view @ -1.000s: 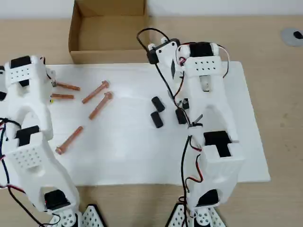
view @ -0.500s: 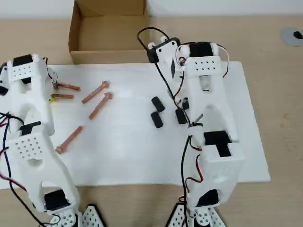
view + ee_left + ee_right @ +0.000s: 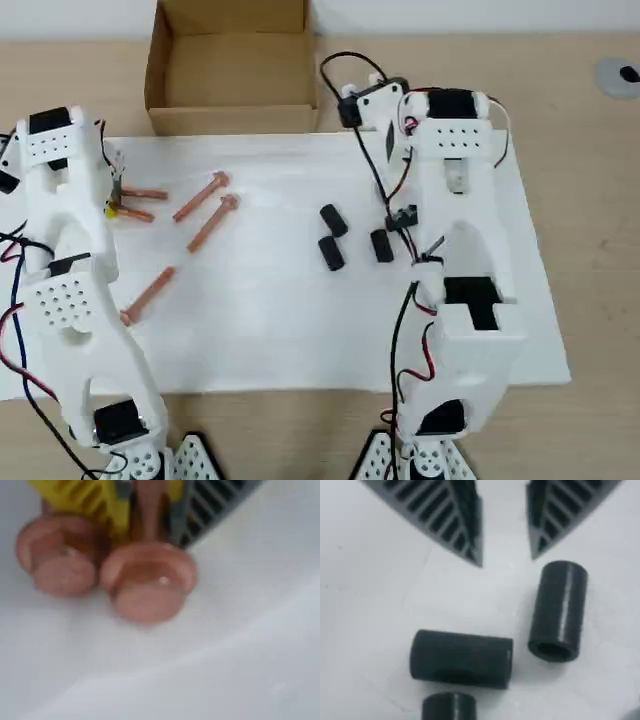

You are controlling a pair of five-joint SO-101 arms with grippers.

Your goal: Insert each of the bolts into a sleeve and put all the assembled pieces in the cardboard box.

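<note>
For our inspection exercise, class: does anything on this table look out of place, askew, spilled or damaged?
Nothing stands out. The five bolts lie scattered at different angles on the white sheet, and the black sleeves lie on their sides, but these are loose parts awaiting assembly. The cardboard box stands upright and looks intact.

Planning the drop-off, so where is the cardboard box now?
High view: the cardboard box sits open at the far side, just beyond the white mat, left of centre.
</note>
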